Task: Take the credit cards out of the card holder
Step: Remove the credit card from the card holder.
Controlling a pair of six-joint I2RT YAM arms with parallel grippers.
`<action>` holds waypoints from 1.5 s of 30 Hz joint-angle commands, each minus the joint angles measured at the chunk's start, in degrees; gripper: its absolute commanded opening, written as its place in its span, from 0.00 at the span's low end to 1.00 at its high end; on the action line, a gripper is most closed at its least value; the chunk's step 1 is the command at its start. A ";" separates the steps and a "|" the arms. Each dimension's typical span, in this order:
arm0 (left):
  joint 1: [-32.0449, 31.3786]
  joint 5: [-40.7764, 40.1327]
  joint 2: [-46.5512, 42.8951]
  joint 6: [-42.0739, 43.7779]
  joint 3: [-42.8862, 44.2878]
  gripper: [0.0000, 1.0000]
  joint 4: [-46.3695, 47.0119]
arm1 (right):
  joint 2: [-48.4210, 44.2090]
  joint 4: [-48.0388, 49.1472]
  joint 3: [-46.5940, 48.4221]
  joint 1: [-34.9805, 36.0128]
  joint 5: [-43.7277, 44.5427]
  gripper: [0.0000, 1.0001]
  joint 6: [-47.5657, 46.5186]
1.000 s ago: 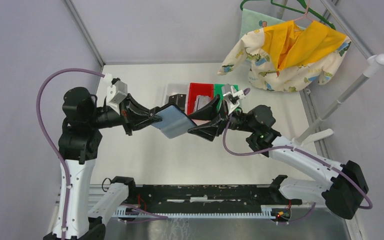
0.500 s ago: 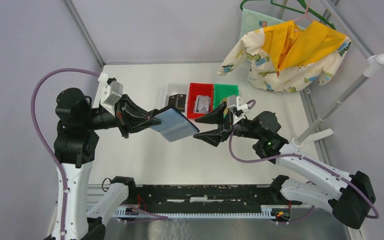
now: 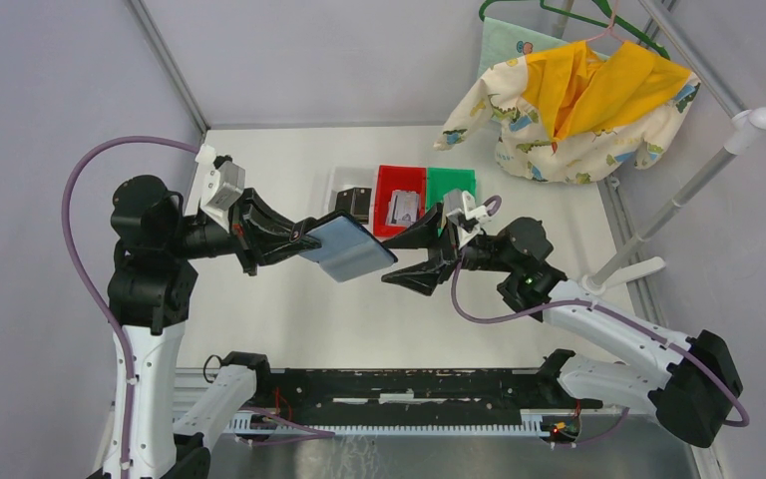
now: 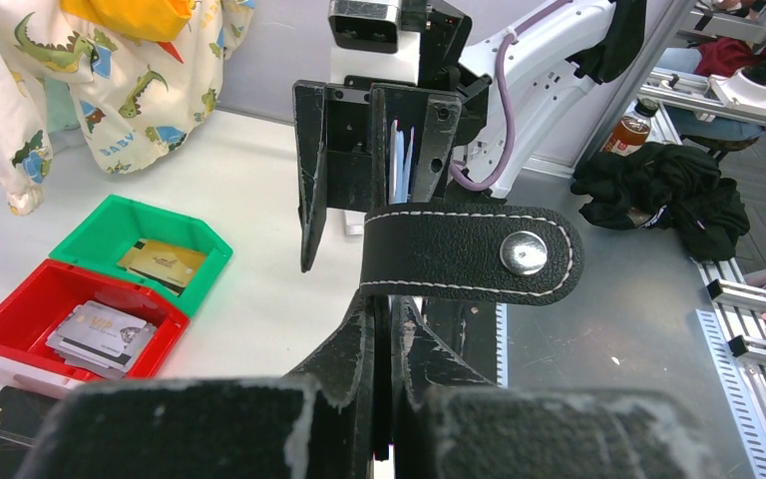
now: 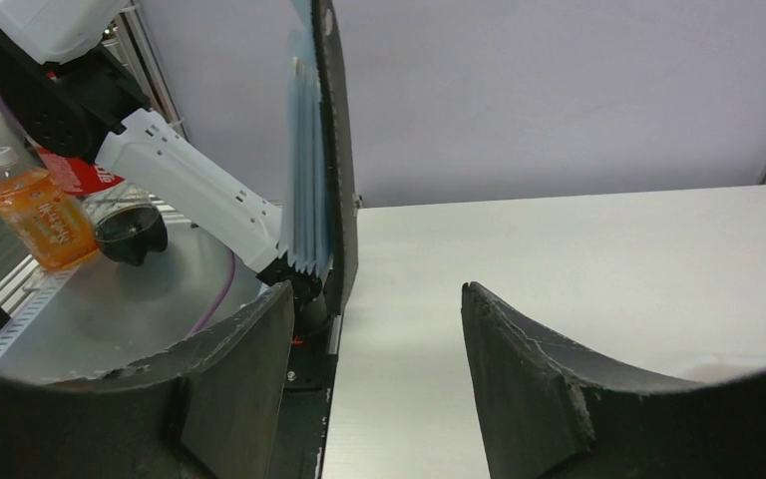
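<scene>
My left hand (image 3: 304, 237) is pressed together on the near-left edge of the small black folding card holder (image 3: 349, 249), holding it clear of the white surface (image 3: 289, 319) with its light blue-grey inside facing the near side. Its black stitched closure tab (image 4: 469, 254) hangs across my left wrist view. My right hand (image 3: 387, 262) sits at 3 o'clock of the holder, fingers spread and gripping nothing, its tips just beside the holder's edge. At 12 to 1 o'clock stand a white bin (image 3: 344, 178), a red bin (image 3: 399, 177) holding silvery-grey cards (image 4: 100, 334), and a green bin (image 3: 452, 180) holding a tan-gold card (image 4: 160, 264). I cannot tell whether any cards sit in the holder.
</scene>
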 commanded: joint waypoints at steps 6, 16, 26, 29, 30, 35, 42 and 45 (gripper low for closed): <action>-0.05 1.20 -0.19 -2.07 1.40 0.02 2.74 | -0.09 3.34 4.07 -0.04 -2.30 0.68 0.31; -0.04 1.46 -0.42 -2.21 2.20 0.02 2.76 | 1.46 4.30 5.37 -0.03 1.71 0.55 1.18; -0.06 1.98 -0.12 -2.54 2.31 0.02 2.71 | 1.06 3.06 7.14 0.29 6.97 0.55 -0.81; -0.06 2.20 -0.17 -2.66 2.29 0.02 2.72 | 2.18 5.34 7.86 1.87 7.64 0.59 -0.84; -0.06 2.25 -0.15 -2.74 2.40 0.02 2.73 | 2.66 5.47 8.47 2.52 7.73 0.60 -1.17; -0.05 2.59 -0.28 -2.94 2.12 0.02 2.72 | 5.34 5.38 12.14 6.01 7.36 0.61 -2.56; -0.07 3.24 -0.52 -2.91 1.28 0.02 2.72 | 7.99 4.78 16.62 8.11 7.34 0.62 -2.49; -0.07 3.70 -0.59 -2.92 0.70 0.02 2.72 | 8.93 4.78 18.07 8.29 7.44 0.62 -1.86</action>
